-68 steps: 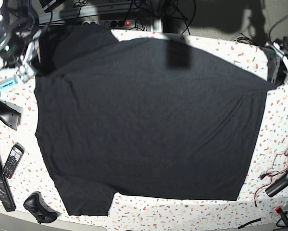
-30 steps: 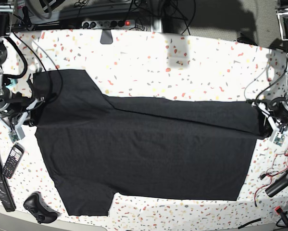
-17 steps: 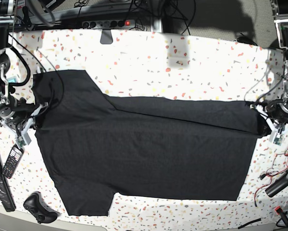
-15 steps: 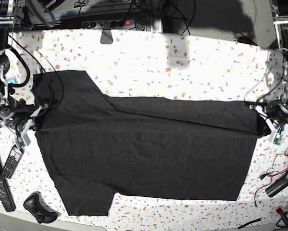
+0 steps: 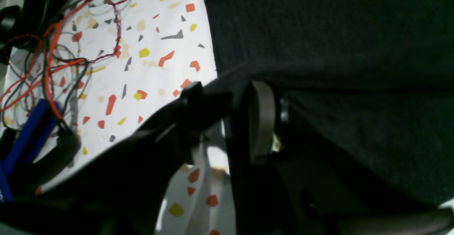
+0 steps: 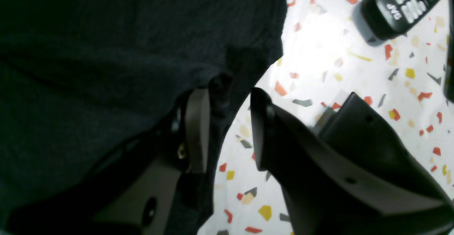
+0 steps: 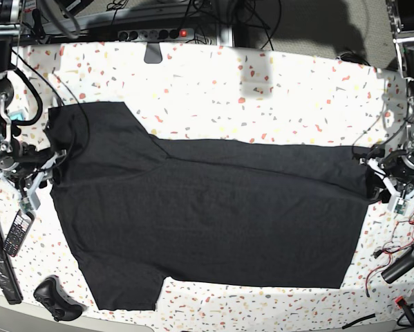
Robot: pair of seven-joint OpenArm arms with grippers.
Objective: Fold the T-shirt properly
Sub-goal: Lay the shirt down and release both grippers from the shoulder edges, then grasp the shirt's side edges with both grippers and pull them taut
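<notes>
1. Worktop (image 7: pixel 207 76): a white surface with coloured speckles, on which the T-shirt (image 7: pixel 207 221) is spread flat, plain black side up.
2. The T-shirt is seen to cover the middle and near part of the worktop. Its far portion is folded over toward the near edge, so that a slanting fold line runs from the far-left sleeve across to the right edge.
3. One sleeve is laid toward the far-left corner; the other is laid toward the near-left corner, just short of the near edge.
4. The right claw (image 6: pixel 227 128) is placed at the left edge of the T-shirt. Its jaws are parted: one finger (image 6: pixel 197 128) is pressed against the cloth, the other is set over bare worktop, and a fold of cloth edge hangs in the gap. No grip is closed on it.
5. The left claw (image 5: pixel 236 121) is placed at the right edge of the T-shirt. One pale pad (image 5: pixel 262 118) is seen against the cloth; whether cloth lies between the jaws cannot be told, and the gap is hard to judge from this view.
6. A remote control (image 6: pixel 400 4) is laid near the left edge of the worktop, apart from the cloth.
7. Red and black wires (image 5: pixel 53 50) are bundled near the right edge.
</notes>
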